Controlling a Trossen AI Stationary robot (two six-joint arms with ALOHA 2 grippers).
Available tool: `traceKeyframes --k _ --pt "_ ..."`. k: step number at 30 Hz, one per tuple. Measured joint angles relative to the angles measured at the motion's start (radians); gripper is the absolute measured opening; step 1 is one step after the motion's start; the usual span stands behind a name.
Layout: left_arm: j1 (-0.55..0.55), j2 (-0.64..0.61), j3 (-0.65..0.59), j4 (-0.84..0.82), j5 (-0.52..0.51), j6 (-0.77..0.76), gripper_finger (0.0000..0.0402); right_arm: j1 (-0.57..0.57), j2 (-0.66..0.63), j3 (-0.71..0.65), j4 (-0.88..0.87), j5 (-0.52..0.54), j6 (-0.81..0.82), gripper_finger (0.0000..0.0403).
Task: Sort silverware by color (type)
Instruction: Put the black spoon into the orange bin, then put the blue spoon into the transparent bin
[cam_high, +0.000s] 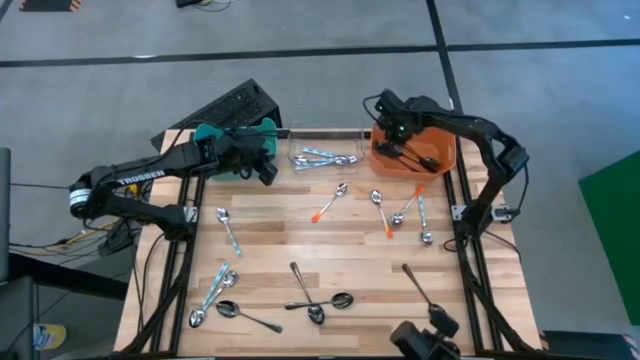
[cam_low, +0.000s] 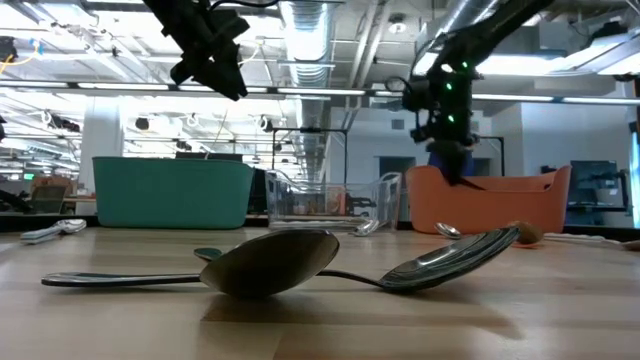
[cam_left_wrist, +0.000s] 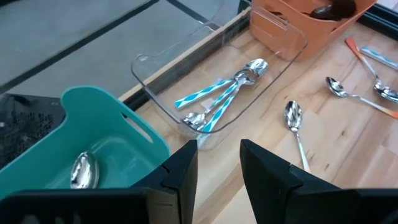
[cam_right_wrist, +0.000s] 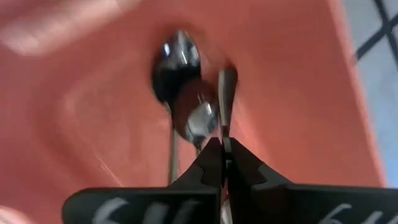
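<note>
Dropping a dark spoon into the orange bin

My right gripper (cam_right_wrist: 222, 149), upper right of the high view over the orange bin (cam_high: 440, 157), pinches a dark-handled spoon (cam_right_wrist: 225, 93); I'd open fully, then lift straight up. Left gripper (cam_left_wrist: 219, 163) waits, jaws parted, empty.

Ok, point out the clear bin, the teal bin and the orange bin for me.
clear bin (cam_left_wrist: 283, 37): left wrist view, on its far rim.
teal bin (cam_left_wrist: 146, 134): left wrist view, on the wall nearest the clear bin.
orange bin (cam_high: 445, 152): high view, on its right wall.
</note>
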Motion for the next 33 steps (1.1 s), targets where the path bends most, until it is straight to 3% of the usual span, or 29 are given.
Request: traceKeyframes --k 14,20,27,33 --pt "0.001 0.000 0.000 0.002 -0.019 0.003 0.0107 0.004 0.000 -0.049 0.049 0.109 0.034 0.0083" --pt "0.013 0.000 0.000 -0.001 -0.049 0.003 0.0107 0.045 -0.001 0.029 0.026 0.221 0.032 0.0087" --pt "0.025 0.000 0.000 -0.037 -0.050 0.003 0.0107 0.041 -0.002 0.112 -0.048 0.133 0.039 0.0088" --pt "0.025 0.000 0.000 -0.069 -0.023 0.003 0.0107 0.078 -0.002 0.162 -0.218 0.157 0.222 0.0088"
